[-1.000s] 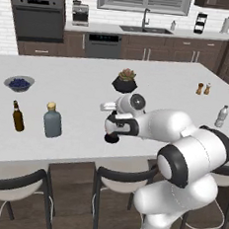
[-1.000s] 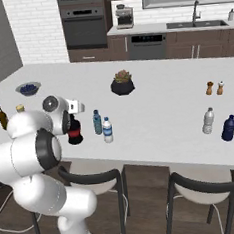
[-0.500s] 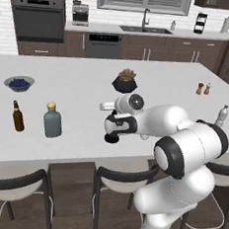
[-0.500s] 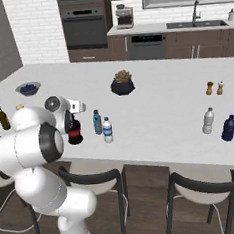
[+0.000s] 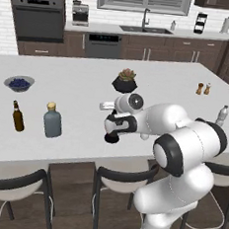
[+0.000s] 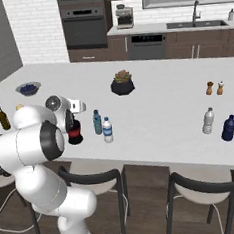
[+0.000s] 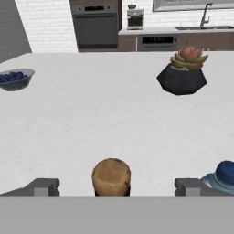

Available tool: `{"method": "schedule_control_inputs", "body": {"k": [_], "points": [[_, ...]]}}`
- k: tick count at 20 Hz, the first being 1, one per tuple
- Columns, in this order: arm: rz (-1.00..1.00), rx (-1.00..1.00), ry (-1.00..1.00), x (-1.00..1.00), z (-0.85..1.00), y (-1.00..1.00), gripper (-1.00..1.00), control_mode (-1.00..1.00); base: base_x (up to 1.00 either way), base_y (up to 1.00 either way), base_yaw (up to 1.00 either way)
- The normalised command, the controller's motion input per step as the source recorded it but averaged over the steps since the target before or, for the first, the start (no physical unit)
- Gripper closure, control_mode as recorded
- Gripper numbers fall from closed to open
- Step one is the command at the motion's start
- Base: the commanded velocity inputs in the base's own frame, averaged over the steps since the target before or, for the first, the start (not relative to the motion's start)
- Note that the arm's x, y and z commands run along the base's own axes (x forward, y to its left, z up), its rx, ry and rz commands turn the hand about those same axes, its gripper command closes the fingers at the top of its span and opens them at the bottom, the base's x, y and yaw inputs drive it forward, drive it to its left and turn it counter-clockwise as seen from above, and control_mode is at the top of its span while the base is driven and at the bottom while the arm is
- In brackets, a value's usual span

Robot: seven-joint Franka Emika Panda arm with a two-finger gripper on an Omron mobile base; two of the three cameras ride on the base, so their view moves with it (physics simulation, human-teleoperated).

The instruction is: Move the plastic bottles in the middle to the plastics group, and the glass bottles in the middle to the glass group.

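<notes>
The black glass bottle [image 6: 75, 134], with a bulbous base and red label, stands near the counter's front edge. Its brown stopper [image 7: 111, 176] sits between my two fingertips [image 7: 43, 186], with gaps on both sides. My gripper [image 5: 117, 127] is open, level with the top of that bottle's neck. Just right of it stand the blue-tinted plastic bottle [image 6: 97, 122] and the clear labelled one [image 6: 107, 130]; the blue cap [image 7: 226, 172] shows at the hand view's right. The glass group, a brown bottle [image 5: 18, 116] and grey-blue flask [image 5: 52, 121], is at the left. The plastics group, a clear bottle [image 6: 208, 120] and dark blue container [image 6: 228, 128], is at the right.
A potted succulent [image 5: 125, 81] stands mid-counter behind the bottles. A bowl of blueberries [image 5: 19, 82] is at the far left, and salt and pepper shakers [image 5: 203, 89] are at the far right. Stools line the counter's near edge.
The arm has shifted slightly and the hand has moved a little sideways at about the same height, by the top of the black bottle's neck. The jaws stayed open and no bottle moved.
</notes>
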Motion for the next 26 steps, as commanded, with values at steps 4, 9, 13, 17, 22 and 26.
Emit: {"method": "schedule_control_inputs", "body": {"k": [4, 9, 13, 17, 22, 26], "points": [[0.00, 0.00, 0.00, 0.01, 0.00, 0.00, -1.00, -1.00, 0.00, 0.00, 0.00], [0.00, 0.00, 0.00, 0.02, 0.00, 0.00, -1.00, -1.00, 0.00, 0.00, 0.00], [0.00, 0.00, 0.00, 0.04, 0.00, 0.00, -1.00, -1.00, 0.00, 0.00, 0.00], [0.00, 0.00, 0.00, 0.00, 0.00, 0.01, -1.00, -1.00, 0.00, 0.00, 0.00], [0.00, 0.00, 0.00, 0.00, 0.00, 0.00, -1.00, -1.00, 0.00, 0.00, 0.00], [0.00, 0.00, 0.00, 0.00, 0.00, 0.00, 1.00, -1.00, 0.00, 0.00, 0.00]]}}
